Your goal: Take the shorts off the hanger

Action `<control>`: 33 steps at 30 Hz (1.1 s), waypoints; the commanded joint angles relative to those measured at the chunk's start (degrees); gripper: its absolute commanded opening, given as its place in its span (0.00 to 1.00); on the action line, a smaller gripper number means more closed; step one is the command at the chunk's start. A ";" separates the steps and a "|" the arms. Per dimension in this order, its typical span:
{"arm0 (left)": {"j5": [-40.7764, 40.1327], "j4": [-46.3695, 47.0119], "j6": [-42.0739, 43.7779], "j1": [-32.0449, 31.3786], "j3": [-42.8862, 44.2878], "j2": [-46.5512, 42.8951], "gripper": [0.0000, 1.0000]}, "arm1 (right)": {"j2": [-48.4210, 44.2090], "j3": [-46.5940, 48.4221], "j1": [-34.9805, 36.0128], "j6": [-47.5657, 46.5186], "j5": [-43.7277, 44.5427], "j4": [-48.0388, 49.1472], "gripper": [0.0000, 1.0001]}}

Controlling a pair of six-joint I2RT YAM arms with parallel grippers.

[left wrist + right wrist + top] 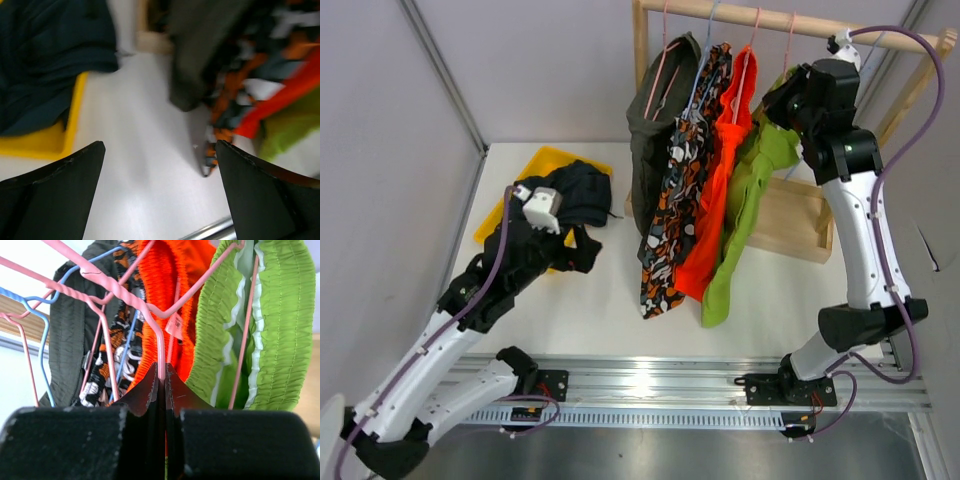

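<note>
One pair, the lime green shorts [280, 325], is hanging just beside the right gripper [161, 372], which is clenching a pink hanger [160, 347]; the left gripper [160, 146] is gaping near the navy shorts [40, 60].

From above and behind the arm bases, we look down over the white counter [610, 310] to the wooden rack [720, 12] at its far side. Our left wrist view sits low, facing past the left hand [160, 145]: yellow tray [45, 142] to its left, hanging shorts [200, 60] ahead and right. Our right wrist view is very close, with the pink hanger [160, 347] just beyond the right hand [161, 367]. All three views share the shorts.
</note>
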 commanded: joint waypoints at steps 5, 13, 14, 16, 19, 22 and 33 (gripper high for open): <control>8.57 18.53 7.07 -20.02 15.02 9.52 0.99 | -13.63 -9.41 0.65 1.56 1.32 3.62 0.00; 15.09 35.40 9.18 -29.01 23.20 24.21 0.99 | -18.56 -14.61 5.66 5.42 0.34 3.10 0.00; 16.05 36.73 9.27 -30.58 24.25 25.53 0.99 | -19.26 -15.05 6.71 5.77 0.34 3.18 0.00; 16.24 38.58 9.71 -32.00 25.48 28.95 0.99 | -21.02 -15.93 7.94 6.30 0.61 3.89 0.00; 16.85 40.96 9.54 -33.76 27.24 33.08 0.99 | -21.64 -15.59 8.92 6.74 0.44 3.71 0.00; 18.25 42.89 8.84 -34.29 28.74 36.78 0.99 | -21.82 -15.32 9.27 6.75 0.17 3.80 0.00; 18.08 46.76 8.04 -35.96 30.32 43.74 0.99 | -21.38 -16.64 9.18 3.67 4.47 3.72 0.00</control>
